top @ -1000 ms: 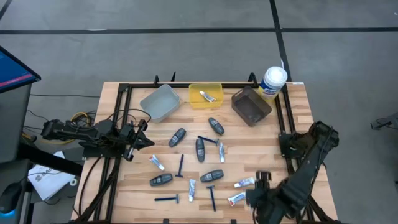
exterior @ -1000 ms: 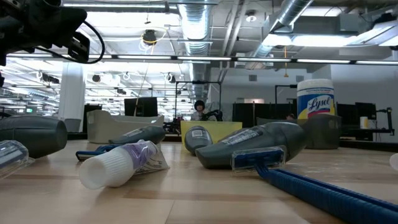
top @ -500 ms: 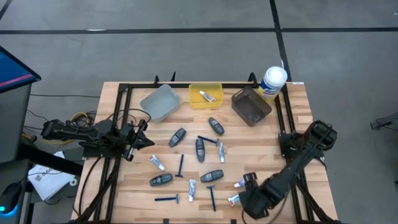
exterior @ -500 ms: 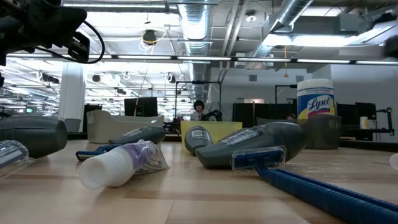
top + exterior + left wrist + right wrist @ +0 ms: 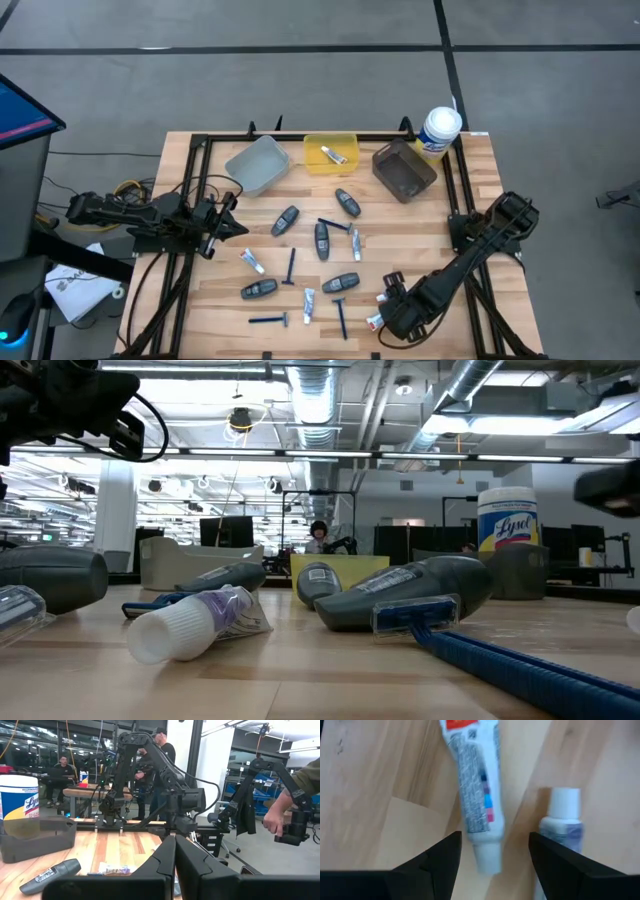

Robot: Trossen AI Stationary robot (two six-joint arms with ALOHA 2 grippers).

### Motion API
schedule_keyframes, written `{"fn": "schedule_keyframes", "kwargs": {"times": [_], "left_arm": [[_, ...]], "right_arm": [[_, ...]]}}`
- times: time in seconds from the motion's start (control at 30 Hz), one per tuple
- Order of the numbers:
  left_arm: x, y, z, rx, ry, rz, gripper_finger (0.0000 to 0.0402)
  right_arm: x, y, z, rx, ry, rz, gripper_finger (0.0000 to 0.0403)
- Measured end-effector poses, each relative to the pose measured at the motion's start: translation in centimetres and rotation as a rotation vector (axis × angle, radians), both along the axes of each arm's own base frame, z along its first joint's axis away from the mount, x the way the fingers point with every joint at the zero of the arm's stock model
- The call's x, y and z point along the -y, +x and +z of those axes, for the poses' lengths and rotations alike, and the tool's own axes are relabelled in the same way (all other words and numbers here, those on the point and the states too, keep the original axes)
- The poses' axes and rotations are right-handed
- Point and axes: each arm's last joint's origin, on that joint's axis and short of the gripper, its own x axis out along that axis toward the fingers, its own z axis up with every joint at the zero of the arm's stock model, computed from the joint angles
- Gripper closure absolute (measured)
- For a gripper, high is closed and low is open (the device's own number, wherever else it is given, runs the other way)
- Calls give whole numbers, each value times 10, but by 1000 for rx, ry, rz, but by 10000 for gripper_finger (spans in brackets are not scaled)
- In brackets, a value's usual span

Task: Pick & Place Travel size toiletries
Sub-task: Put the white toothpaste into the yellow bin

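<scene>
1. We see the light wooden slat table (image 5: 470,170), its black frame rails along three sides, on grey floor.
2. Beyond it, a big hall with ceiling ducts, and a person (image 5: 320,536) seated far off.
3. The right gripper (image 5: 495,851), fingers spread, hangs over a white mini tube with a red end (image 5: 474,790) near the front right edge; a second white-capped tube (image 5: 563,820) lies just beside.
4. The left gripper (image 5: 175,865), fingers pressed together, waits at the left edge.
</scene>
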Motion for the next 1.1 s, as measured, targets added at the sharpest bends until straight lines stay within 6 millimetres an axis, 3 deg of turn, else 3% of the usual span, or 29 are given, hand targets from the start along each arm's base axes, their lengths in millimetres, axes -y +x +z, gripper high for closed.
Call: {"fn": "schedule_keyframes", "kwargs": {"times": [0.23,0.6,0.87,1.1], "left_arm": [[0,0,0,0,0,0,401],[0,0,0,1,0,0,401],[0,0,0,2,0,0,401],[0,0,1,5,-1,0,401]], "right_arm": [[5,-6,-9,-7,3,-23,196],[7,-4,-10,-20,19,-31,354],[6,3,-1,-40,61,-38,353],[29,3,47,21,136,-39,353]]}}
